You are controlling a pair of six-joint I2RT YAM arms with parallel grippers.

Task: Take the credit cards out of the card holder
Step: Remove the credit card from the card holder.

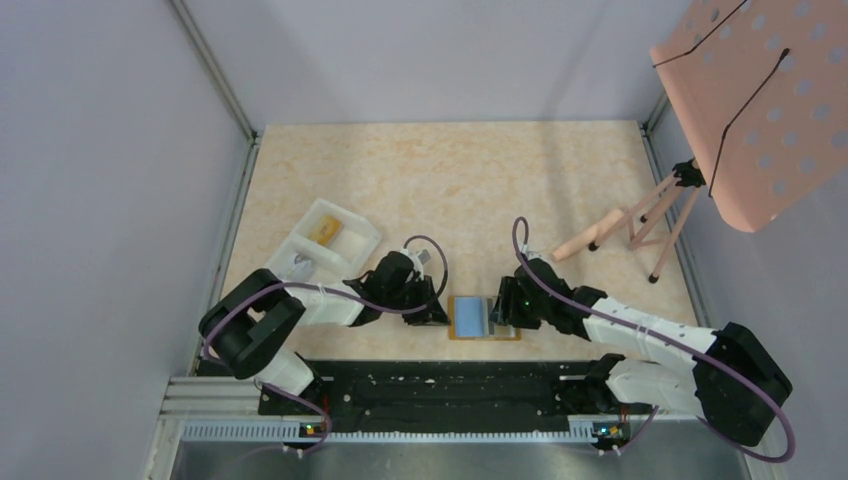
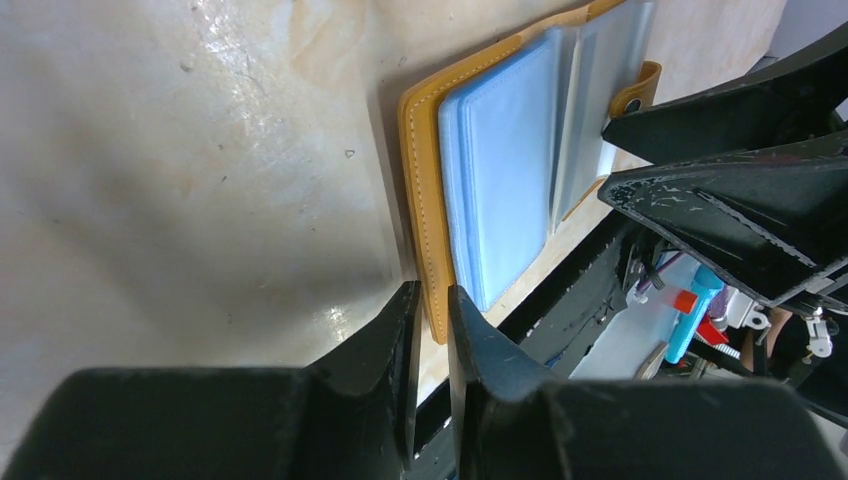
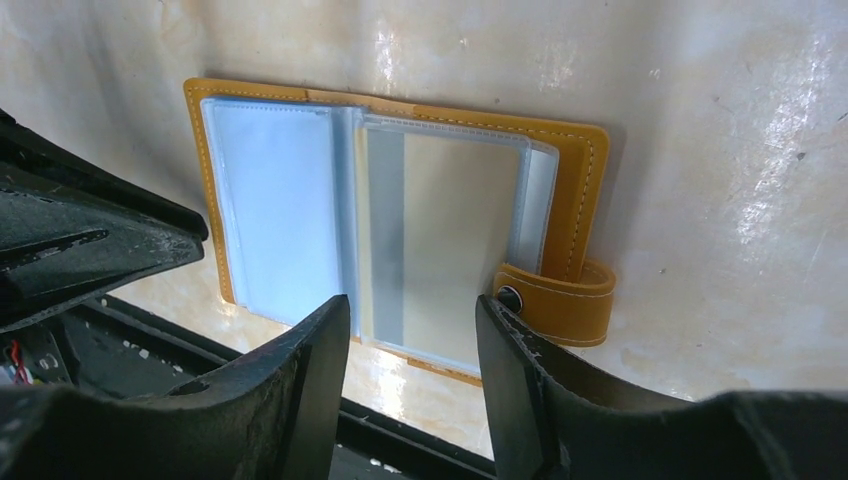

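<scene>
Beige marbled table [image 1: 450, 180], and right at its 6 o'clock edge the card holder [image 1: 484, 318] lies flat and open. The light blue card [image 3: 270, 200] and the whitish card [image 3: 460, 230] are both in their sleeves. Left gripper [image 2: 432, 295] is pinched almost closed at the holder's 9 o'clock edge, can't tell if it's gripping. Right gripper [image 3: 412, 305] is partly open over the sleeves, empty. White tray [image 1: 300, 240] sits farther back around 9 o'clock.

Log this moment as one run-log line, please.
holder open flat | blue card, whitish card both sleeved | left gripper nearly shut at holder edge, grip unclear | right gripper open over whitish card
</scene>
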